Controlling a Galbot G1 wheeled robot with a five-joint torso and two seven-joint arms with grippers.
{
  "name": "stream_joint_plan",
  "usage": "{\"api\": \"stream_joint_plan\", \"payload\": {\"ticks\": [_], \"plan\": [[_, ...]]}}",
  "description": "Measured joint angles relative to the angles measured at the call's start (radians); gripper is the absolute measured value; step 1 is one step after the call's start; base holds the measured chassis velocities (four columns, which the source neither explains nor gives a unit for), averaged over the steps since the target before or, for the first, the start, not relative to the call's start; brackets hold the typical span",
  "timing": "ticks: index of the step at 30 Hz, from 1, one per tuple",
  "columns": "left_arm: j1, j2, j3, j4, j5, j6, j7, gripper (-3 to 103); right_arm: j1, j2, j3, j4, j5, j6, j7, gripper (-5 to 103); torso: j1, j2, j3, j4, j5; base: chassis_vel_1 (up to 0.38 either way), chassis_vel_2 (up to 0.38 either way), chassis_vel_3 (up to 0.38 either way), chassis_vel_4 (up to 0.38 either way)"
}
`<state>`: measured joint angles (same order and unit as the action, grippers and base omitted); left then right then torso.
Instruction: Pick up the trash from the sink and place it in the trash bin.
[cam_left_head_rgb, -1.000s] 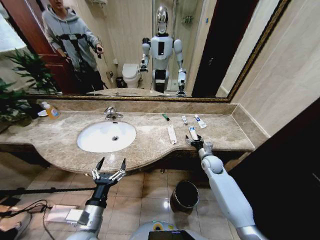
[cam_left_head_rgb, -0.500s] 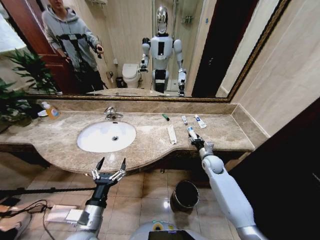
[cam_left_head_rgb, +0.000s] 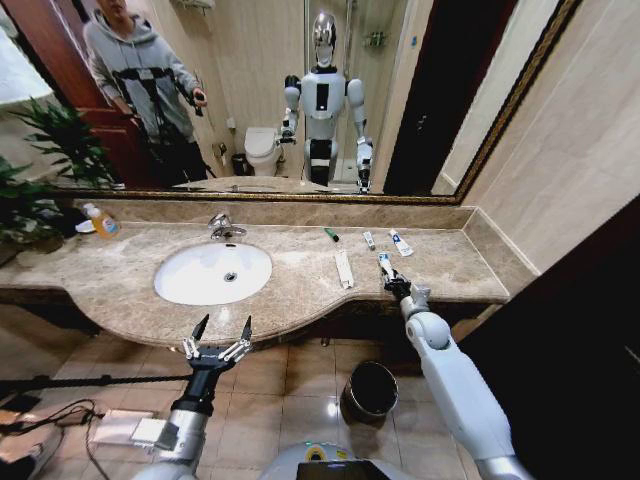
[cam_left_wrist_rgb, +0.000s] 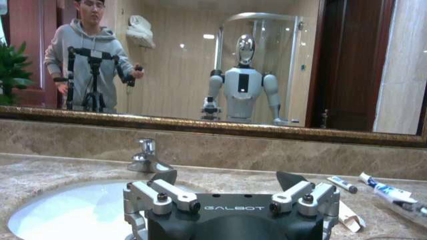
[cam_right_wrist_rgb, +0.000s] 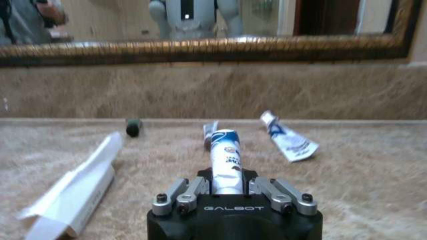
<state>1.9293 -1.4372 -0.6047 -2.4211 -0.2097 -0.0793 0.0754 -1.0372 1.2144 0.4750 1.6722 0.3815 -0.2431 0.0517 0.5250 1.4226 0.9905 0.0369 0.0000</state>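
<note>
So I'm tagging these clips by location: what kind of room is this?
A bathroom, most likely: a white oval sink with a chrome faucet set in a marble countertop, a wide gold-framed mirror above, and a toilet reflected in it.

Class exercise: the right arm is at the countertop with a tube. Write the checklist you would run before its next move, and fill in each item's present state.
1. Right gripper shut on the white toothpaste tube with blue marks: ok.
2. Tube lifted off the beige marble countertop: cannot tell.
3. Small round black trash bin on the floor below the counter edge, mouth open: ok.
4. Left gripper open, in front of the counter, away from the right arm: ok.
5. Other trash cleared: not ok; long flat white packet, short green pen-like stick and two more tubes remain.
</note>
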Motion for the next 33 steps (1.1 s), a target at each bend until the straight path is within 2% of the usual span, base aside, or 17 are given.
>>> {"api": "stream_joint_plan", "payload": {"ticks": [7,13,17,18,23,25,27,28,31,33], "plan": [[0.000,0.000,0.000,0.000,0.000,0.000,0.000,100,-0.149,-0.015,0.062,0.176,0.015,0.013,0.006,25,0.000,0.000,0.000,0.0000,0.0000,0.000,0.000,0.000,0.000],[0.000,0.000,0.000,0.000,0.000,0.000,0.000,100,-0.319,0.007,0.091,0.320,-0.013,0.067,0.008,25,0.000,0.000,0.000,-0.0001,-0.0001,0.000,0.000,0.000,0.000],[0.000,0.000,0.000,0.000,0.000,0.000,0.000,100,-0.428,0.053,0.126,0.388,-0.075,0.140,-0.007,25,0.000,0.000,0.000,0.0000,0.0000,0.000,0.000,0.000,0.000],[0.000,0.000,0.000,0.000,0.000,0.000,0.000,100,-0.428,0.053,0.126,0.388,-0.075,0.140,-0.007,25,0.000,0.000,0.000,0.0000,0.0000,0.000,0.000,0.000,0.000],[0.000,0.000,0.000,0.000,0.000,0.000,0.000,100,-0.552,0.103,0.184,0.429,-0.093,0.235,-0.023,25,0.000,0.000,0.000,0.0000,-0.0001,0.000,0.000,0.000,0.000],[0.000,0.000,0.000,0.000,0.000,0.000,0.000,100,-0.571,0.111,0.192,0.430,-0.095,0.253,-0.026,25,0.000,0.000,0.000,0.0000,-0.0001,0.000,0.000,0.000,0.000],[0.000,0.000,0.000,0.000,0.000,0.000,0.000,100,-0.643,0.142,0.221,0.415,-0.113,0.323,-0.043,25,0.000,0.000,0.000,-0.0001,-0.0001,0.000,0.000,0.000,0.000],[0.000,0.000,0.000,0.000,0.000,0.000,0.000,100,-0.643,0.142,0.221,0.415,-0.113,0.323,-0.043,25,0.000,0.000,0.000,-0.0001,-0.0001,0.000,0.000,0.000,0.000],[0.000,0.000,0.000,0.000,0.000,0.000,0.000,100,-0.722,0.168,0.240,0.367,-0.127,0.393,-0.063,25,0.000,0.000,0.000,-0.0002,0.0001,0.000,0.000,0.000,0.000],[0.000,0.000,0.000,0.000,0.000,0.000,0.000,100,-0.731,0.172,0.241,0.356,-0.132,0.404,-0.066,25,0.000,0.000,0.000,-0.0002,0.0000,0.000,0.000,0.000,0.000]]}}
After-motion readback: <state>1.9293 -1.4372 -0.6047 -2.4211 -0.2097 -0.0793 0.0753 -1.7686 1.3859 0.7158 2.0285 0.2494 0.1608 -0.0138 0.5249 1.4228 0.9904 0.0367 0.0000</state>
